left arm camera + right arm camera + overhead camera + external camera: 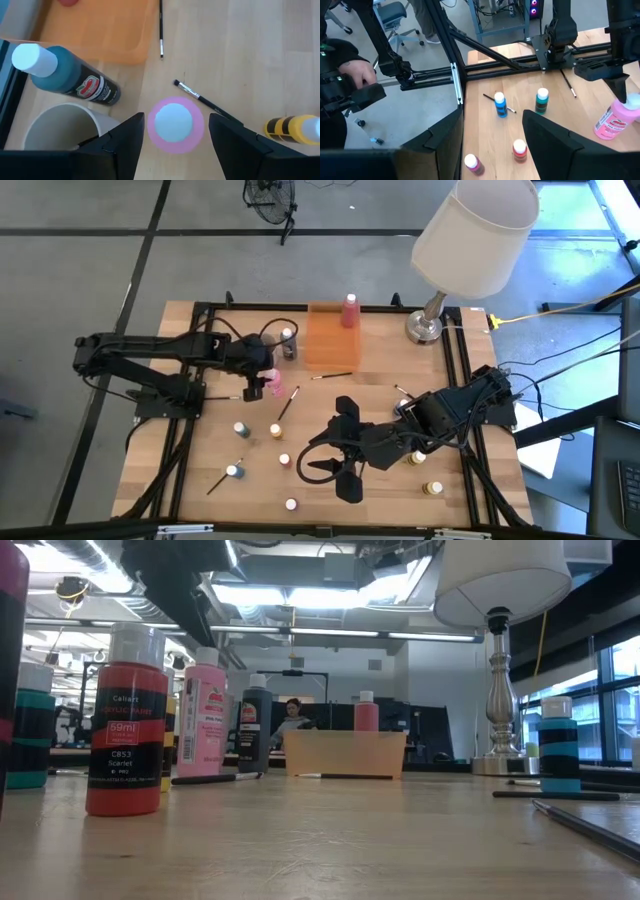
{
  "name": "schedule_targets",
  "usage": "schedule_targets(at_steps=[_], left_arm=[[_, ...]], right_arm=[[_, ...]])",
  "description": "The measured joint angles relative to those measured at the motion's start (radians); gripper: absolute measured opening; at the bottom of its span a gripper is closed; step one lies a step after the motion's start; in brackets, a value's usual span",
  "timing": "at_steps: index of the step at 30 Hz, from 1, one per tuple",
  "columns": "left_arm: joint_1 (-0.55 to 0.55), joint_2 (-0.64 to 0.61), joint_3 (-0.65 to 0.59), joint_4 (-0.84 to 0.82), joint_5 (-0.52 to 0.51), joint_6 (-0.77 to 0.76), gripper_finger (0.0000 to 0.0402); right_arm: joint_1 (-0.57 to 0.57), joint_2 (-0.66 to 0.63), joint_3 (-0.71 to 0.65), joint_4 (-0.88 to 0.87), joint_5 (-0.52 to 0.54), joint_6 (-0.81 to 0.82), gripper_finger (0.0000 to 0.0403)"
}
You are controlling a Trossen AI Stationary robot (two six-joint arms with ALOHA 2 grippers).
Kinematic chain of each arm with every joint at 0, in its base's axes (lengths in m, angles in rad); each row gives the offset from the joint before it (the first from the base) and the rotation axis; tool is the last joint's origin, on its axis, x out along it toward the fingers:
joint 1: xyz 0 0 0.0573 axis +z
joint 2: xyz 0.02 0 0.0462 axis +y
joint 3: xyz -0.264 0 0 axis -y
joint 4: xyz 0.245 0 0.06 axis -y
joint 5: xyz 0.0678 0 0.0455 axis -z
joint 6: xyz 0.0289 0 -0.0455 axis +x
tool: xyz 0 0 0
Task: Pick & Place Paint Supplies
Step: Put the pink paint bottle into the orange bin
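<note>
My left gripper (176, 131) is open and points down over a pink squeeze bottle (173, 122) with a white cap. Its fingers stand on either side of the bottle with a narrow gap on each side. The bottle stands upright on the table (272, 386), left of the orange tray (332, 336). A dark teal bottle (67, 79) stands beside it, and another pink bottle (349, 310) stands in the tray. Small white-capped pots (241, 429) and thin brushes (288, 402) lie scattered over the table. My right gripper (335, 464) is open, hovering at the table's near middle.
A round pale cup (60, 131) sits close beside my left gripper. A lamp (432, 322) stands at the far right corner. One brush (161, 26) lies by the tray edge and another (205, 100) by the pink bottle. A person's hand (362, 75) shows beyond the table.
</note>
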State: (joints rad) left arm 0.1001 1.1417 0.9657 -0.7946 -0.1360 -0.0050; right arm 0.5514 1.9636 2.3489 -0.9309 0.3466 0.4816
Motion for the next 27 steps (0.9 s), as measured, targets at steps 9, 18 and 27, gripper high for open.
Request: schedule_targets(at_steps=[9, 18, 27], left_arm=[[0.0, 0.071, 0.0, 0.012, 0.0, 0.0, 0.0219], [0.0, 0.076, 0.0, 0.007, 0.0, 0.0, 0.0212], [0.0, 0.076, 0.0, 0.005, 0.0, -0.035, 0.0194]], right_arm=[[0.0, 0.0, 0.0, -0.005, 0.0, 0.0, 0.0211], [0.0, 0.0, 0.0, -0.009, 0.0, 0.0, 0.0211], [0.0, 0.0, 0.0, -0.008, 0.0, 0.0, 0.0211]])
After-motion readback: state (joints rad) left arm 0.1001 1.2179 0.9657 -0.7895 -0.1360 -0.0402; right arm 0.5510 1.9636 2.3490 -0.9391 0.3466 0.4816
